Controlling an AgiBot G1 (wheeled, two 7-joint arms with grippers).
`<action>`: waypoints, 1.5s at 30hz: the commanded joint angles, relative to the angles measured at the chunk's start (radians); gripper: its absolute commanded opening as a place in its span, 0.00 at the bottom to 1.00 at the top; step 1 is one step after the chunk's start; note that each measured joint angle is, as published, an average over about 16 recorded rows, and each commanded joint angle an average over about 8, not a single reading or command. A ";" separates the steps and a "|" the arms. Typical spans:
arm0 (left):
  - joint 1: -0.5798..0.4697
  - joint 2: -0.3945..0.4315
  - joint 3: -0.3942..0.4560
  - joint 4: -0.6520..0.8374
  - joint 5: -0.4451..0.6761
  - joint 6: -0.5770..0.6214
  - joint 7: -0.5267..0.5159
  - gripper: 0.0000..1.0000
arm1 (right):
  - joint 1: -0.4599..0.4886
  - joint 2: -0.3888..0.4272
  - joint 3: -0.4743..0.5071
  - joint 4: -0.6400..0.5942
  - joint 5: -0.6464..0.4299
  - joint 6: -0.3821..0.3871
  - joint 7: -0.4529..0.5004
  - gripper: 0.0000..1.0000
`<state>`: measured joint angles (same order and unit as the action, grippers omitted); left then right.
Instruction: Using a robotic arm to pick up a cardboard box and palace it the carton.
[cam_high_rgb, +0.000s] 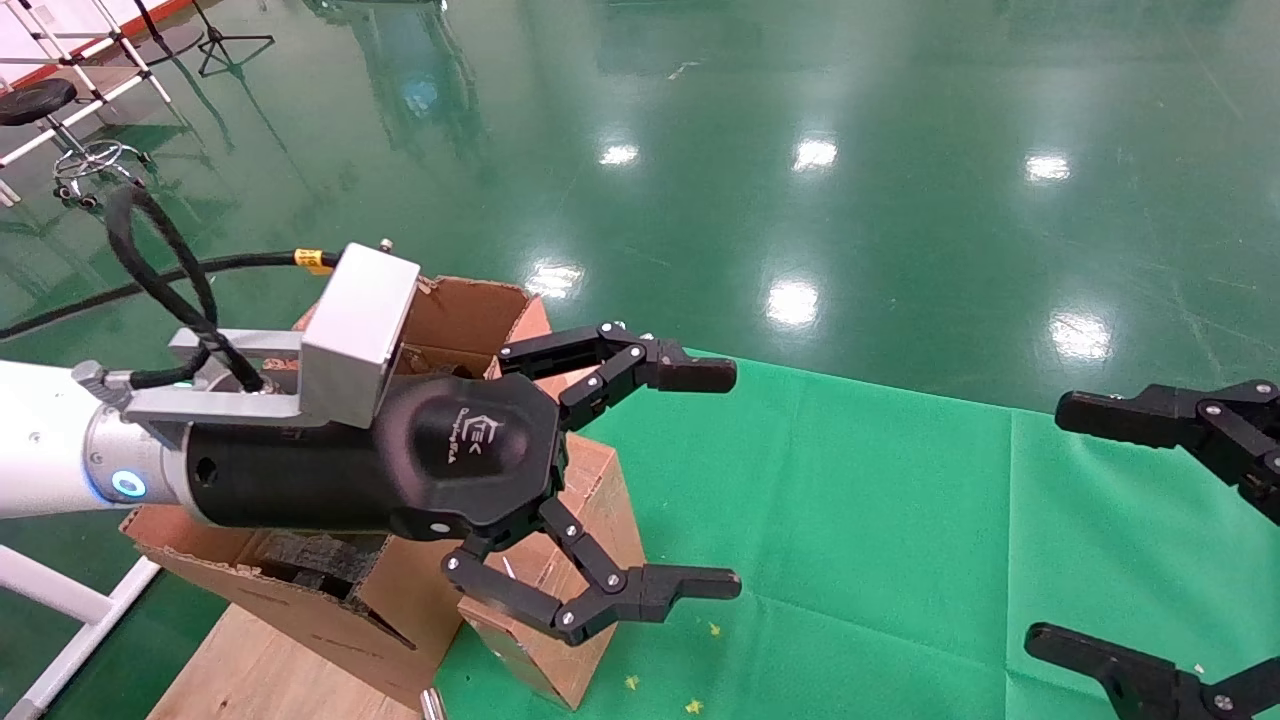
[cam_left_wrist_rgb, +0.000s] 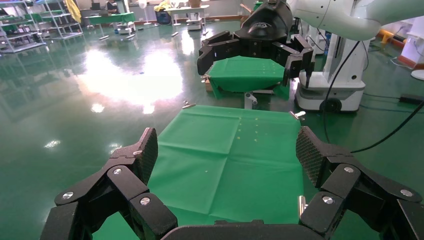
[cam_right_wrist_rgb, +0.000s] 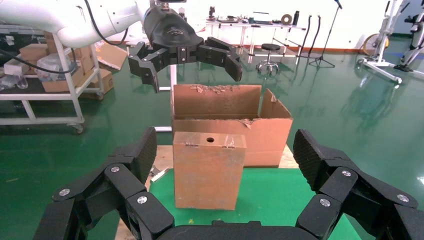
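The cardboard box (cam_right_wrist_rgb: 207, 170) stands upright on the green cloth, with a round hole in its top face. It is partly hidden behind my left gripper in the head view (cam_high_rgb: 590, 500). The carton (cam_right_wrist_rgb: 250, 125) stands just behind it with its torn flaps up, and black foam shows inside it in the head view (cam_high_rgb: 310, 565). My left gripper (cam_high_rgb: 710, 478) on the white arm is open and empty, and hovers above the box and carton. My right gripper (cam_high_rgb: 1070, 525) is open and empty, and faces the box from a distance across the cloth.
The green cloth (cam_high_rgb: 900, 520) covers the work surface. A wooden board (cam_high_rgb: 260, 660) lies under the carton. A metal clip (cam_high_rgb: 432, 703) sits at the cloth's edge. A stool (cam_high_rgb: 40, 100) and stands are on the green floor at far left.
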<state>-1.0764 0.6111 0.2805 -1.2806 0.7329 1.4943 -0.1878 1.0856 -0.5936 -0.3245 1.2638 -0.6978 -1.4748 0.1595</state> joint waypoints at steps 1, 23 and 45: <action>0.000 0.000 0.000 0.000 0.000 0.000 0.000 1.00 | 0.000 0.000 0.000 0.000 0.000 0.000 0.000 1.00; -0.008 -0.010 0.005 -0.009 0.028 -0.002 0.004 1.00 | 0.000 0.000 0.000 0.000 0.000 0.000 0.000 0.25; -0.131 -0.046 0.092 -0.042 0.289 -0.064 -0.096 1.00 | 0.000 0.000 0.000 0.000 0.000 0.000 0.000 0.00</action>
<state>-1.2232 0.5626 0.3823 -1.3284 1.0548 1.4184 -0.3090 1.0856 -0.5934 -0.3247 1.2633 -0.6978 -1.4745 0.1592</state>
